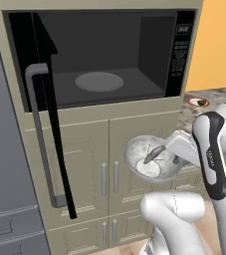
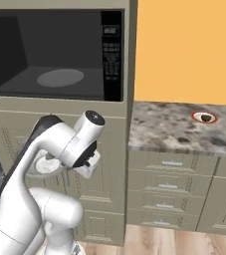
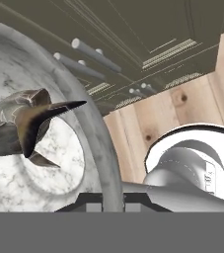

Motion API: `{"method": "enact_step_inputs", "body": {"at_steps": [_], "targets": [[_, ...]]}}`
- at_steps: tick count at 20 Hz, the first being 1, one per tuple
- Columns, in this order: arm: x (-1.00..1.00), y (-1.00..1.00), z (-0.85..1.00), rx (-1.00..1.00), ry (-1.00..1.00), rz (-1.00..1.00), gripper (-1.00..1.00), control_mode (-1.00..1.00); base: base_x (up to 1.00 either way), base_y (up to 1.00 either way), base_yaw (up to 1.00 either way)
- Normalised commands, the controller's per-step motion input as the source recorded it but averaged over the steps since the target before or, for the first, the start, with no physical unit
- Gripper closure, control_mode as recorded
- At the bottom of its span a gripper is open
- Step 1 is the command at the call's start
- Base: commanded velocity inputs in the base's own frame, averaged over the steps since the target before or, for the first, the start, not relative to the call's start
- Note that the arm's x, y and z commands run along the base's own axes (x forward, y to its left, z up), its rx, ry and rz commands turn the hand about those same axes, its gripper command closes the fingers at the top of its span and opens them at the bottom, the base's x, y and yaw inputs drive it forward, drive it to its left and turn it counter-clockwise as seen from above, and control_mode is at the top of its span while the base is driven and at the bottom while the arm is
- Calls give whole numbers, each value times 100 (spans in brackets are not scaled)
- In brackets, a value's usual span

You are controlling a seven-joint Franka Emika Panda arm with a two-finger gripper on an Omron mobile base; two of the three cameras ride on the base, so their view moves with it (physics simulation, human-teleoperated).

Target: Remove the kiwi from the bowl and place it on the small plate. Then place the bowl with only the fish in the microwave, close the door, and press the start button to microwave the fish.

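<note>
Gripping the bowl (image 1: pixel 149 159) by its rim, my gripper (image 1: pixel 175 158) has its fingers shut tight on the near wall: in the hand view that rim (image 3: pixel 91 133) runs up from between my fingertips in a long curve. I am holding the bowl out in the air in front of the beige cabinet doors (image 1: pixel 92 169), not resting it on anything.

Inside it, just past my fingers, lies the fish (image 3: pixel 22 121), its tail fin pointing back toward the rim I hold. I see no brown fruit beside it, so the bowl looks ready for heating.

What matters for my next move is where the microwave (image 1: pixel 99 55) lies from my hand: above and beyond, a little to the left. Its cavity stands open, the grey turntable (image 1: pixel 99 81) bare, and the cavity floor sits higher than the bowl does now. So I judge I must lift first, then push forward over the sill, keeping the bowl level so the fish does not slide.

Further left, the door (image 1: pixel 47 114) hangs swung out edge-on with its grey bar handle (image 1: pixel 37 134), well clear of my path in.

Away to my right and higher, on the speckled counter (image 2: pixel 174 129), the plate (image 2: pixel 204 117) carries the kiwi (image 2: pixel 205 118).
</note>
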Motion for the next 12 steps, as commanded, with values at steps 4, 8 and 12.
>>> {"method": "enact_step_inputs", "body": {"at_steps": [4, 8, 12], "targets": [[0, 0, 0, 0, 0, 0, 100, 100, 38, 38, 0], [0, 0, 0, 0, 0, 0, 100, 100, 36, 29, 0], [0, 0, 0, 0, 0, 0, 100, 100, 32, 19, 1]]}}
